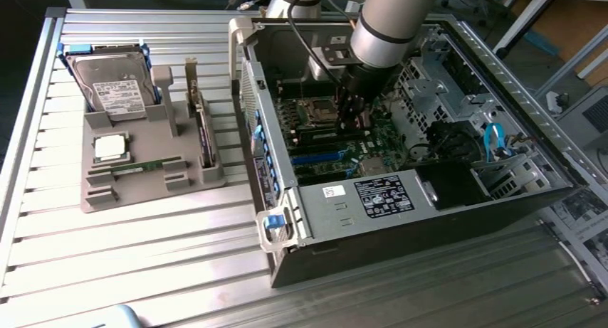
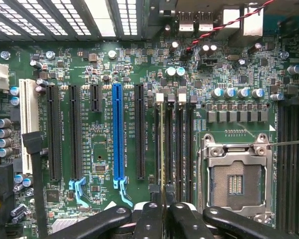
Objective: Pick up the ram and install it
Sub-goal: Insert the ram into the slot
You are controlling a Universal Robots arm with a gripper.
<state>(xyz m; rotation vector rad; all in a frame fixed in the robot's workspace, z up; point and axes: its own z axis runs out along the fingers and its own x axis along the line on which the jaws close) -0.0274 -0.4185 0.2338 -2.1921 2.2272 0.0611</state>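
Wrist view: my gripper (image 2: 164,213) is clenched on the ram (image 2: 163,149), which I see edge-on as one thin greenish line running from my fingertips along the memory slots. Count there: four memory slots (image 2: 179,144) with white latches, beside one open, empty CPU socket (image 2: 234,181); one blue slot (image 2: 118,132); one white slot (image 2: 26,124); one red-and-black twisted wire (image 2: 224,22) near the board's edge. Whether the ram is seated or just over a slot, I cannot tell.

Exterior view gives the wider layout: one arm (image 1: 389,22) reaches down into the open case (image 1: 285,221), with my own wrist standing in front of the ram. On the slatted table (image 1: 142,271), at the exterior view's left of the case, one grey tray (image 1: 105,193) holds one hard drive (image 1: 114,86), one CPU chip (image 1: 111,146), one green stick (image 1: 142,166) standing on edge, and one card (image 1: 201,125) on edge.
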